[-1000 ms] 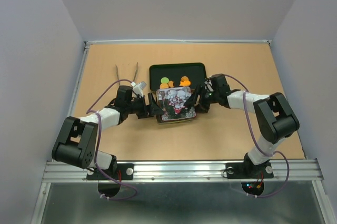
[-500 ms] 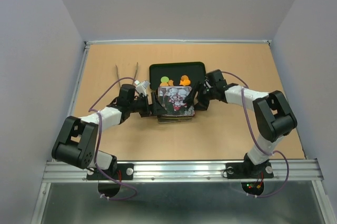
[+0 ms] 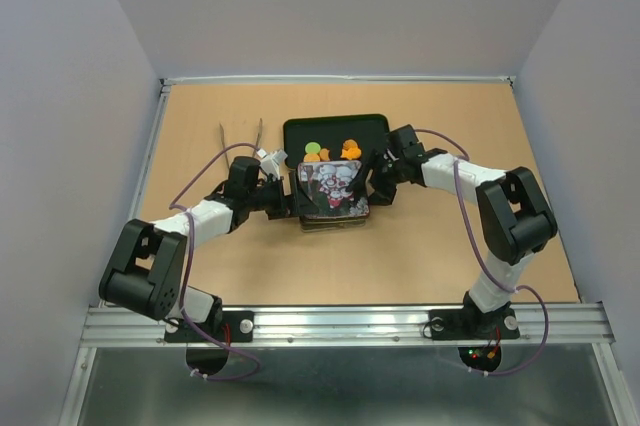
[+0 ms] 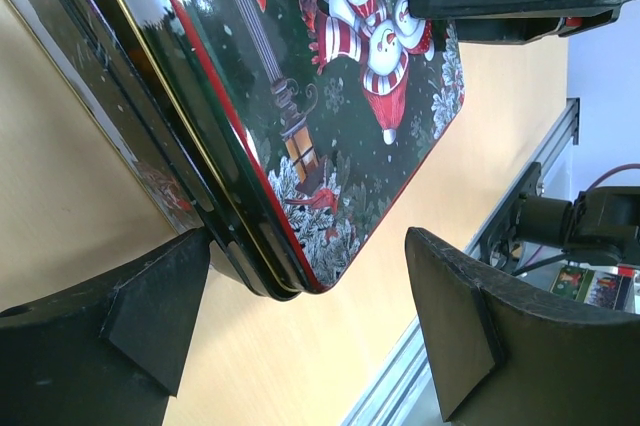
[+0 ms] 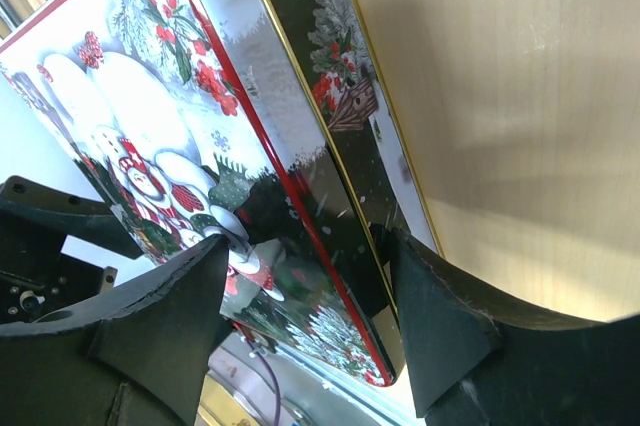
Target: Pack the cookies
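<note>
The cookies lie in a black tray (image 3: 335, 122) at the back: a green one (image 3: 312, 148) and several orange ones (image 3: 350, 150). In front of the tray stands a Christmas tin; its snowman lid (image 3: 333, 189) sits askew above the base (image 3: 333, 224). My left gripper (image 3: 291, 198) is open at the tin's left side. In the left wrist view (image 4: 308, 251) the tin's near corner (image 4: 300, 196) lies between the fingers, and one finger (image 4: 150, 296) touches the base. My right gripper (image 3: 374, 186) straddles the tin's right edge. In the right wrist view (image 5: 310, 241) its fingers stand apart on either side of that edge.
Metal tweezers (image 3: 240, 136) lie on the table to the left of the tray. A small white item (image 3: 268, 159) sits by the left wrist. Tall walls bound the table at the left, back and right; a metal rail (image 3: 340, 321) runs along the near edge.
Both grippers and the tin's lid have shifted a little away from me, toward the tray. The lid now covers more of the tray's front edge.
</note>
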Robot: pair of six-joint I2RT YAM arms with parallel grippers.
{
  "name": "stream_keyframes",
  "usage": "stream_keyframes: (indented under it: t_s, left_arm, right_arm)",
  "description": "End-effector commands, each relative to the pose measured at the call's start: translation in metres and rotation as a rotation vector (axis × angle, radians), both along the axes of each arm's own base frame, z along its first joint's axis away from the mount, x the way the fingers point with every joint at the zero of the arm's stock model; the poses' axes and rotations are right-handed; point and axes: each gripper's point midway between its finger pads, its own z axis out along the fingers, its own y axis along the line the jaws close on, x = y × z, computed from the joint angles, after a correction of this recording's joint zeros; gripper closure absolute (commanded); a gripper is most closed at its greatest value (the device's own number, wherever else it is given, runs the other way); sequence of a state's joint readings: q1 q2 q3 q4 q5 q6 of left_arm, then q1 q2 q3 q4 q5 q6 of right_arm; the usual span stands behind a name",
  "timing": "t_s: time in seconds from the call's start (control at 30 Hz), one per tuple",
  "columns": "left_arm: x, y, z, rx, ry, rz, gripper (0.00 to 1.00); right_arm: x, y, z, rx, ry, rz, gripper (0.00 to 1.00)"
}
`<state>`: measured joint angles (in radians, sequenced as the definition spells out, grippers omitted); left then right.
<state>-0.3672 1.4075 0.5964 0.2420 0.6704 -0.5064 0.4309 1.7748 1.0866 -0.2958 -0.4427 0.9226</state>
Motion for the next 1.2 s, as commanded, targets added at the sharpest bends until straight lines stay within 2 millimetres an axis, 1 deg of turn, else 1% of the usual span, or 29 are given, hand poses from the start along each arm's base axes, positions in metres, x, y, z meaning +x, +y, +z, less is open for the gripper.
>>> stream_keyframes:
  t_s: [0.0,0.1,0.2,0.43,0.47,0.5,0.53,0.67,0.97,1.17]
  left_arm:
    - [0.008,-0.020,0.031,-0.071,-0.088,-0.065,0.11]
    - [0.007,-0.023,0.028,-0.067,-0.080,-0.075,0.11]
    - [0.006,-0.026,0.026,-0.066,-0.075,-0.082,0.11]
    - [0.005,-0.029,0.024,-0.064,-0.069,-0.085,0.11]
    - [0.005,-0.029,0.023,-0.065,-0.068,-0.090,0.11]
    - [0.005,-0.031,0.023,-0.066,-0.070,-0.091,0.11]
    - [0.005,-0.031,0.022,-0.066,-0.068,-0.092,0.11]
    - [0.005,-0.032,0.023,-0.070,-0.069,-0.091,0.11]
    - [0.008,-0.034,0.024,-0.078,-0.076,-0.088,0.12]
    - [0.011,-0.036,0.024,-0.080,-0.076,-0.084,0.16]
  right_arm:
    - [0.001,0.020,0.018,0.020,-0.020,0.045,0.30]
    - [0.001,0.028,0.021,0.026,-0.025,0.073,0.30]
    - [-0.004,0.038,0.022,0.021,-0.026,0.108,0.30]
    - [-0.009,0.044,0.020,-0.010,-0.018,0.142,0.29]
    - [-0.005,0.045,0.023,-0.016,-0.033,0.149,0.29]
    - [-0.008,0.046,0.020,-0.031,-0.023,0.154,0.29]
    - [-0.004,0.048,0.025,-0.033,-0.039,0.166,0.29]
    - [-0.007,0.053,0.026,-0.062,-0.032,0.195,0.29]
    - [-0.008,0.064,0.031,-0.057,-0.039,0.237,0.28]
    - [-0.013,0.069,0.025,-0.069,-0.026,0.267,0.28]
